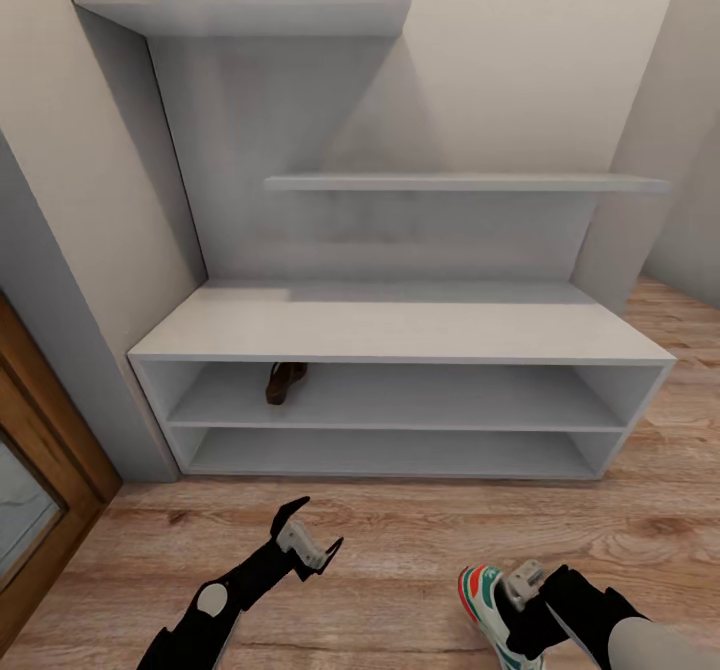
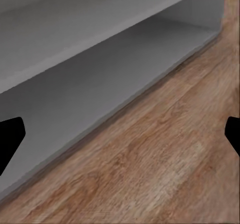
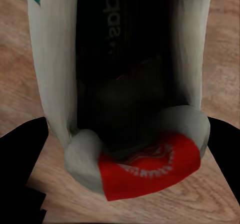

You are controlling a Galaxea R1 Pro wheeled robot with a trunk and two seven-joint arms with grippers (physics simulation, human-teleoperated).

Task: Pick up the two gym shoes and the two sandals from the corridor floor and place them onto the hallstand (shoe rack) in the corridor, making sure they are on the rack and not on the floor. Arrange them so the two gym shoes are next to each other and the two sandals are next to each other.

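**Right jaws on a sneaker, one sandal racked**

My right gripper (image 1: 528, 590), lower right of the head frame, has its jaws closed around a gym shoe (image 1: 487, 605). My left gripper (image 1: 312, 535) hangs spread wide, holding nothing. One sandal (image 1: 285, 382) sits on the hallstand (image 1: 400, 330) upper shelf, left of centre, partly hidden under the top. The gym shoe is cut off by the frame's bottom edge.

The hallstand (image 1: 400, 335) looks like smooth, matt pale grey board. The corridor floor (image 1: 400, 540) is light brown wood plank with clear grain and a soft sheen. The sandal (image 1: 285, 382) on the upper shelf looks like dark brown leather. The gym shoe (image 1: 485, 605) has smooth white uppers, a red heel patch and a dark matt lining.
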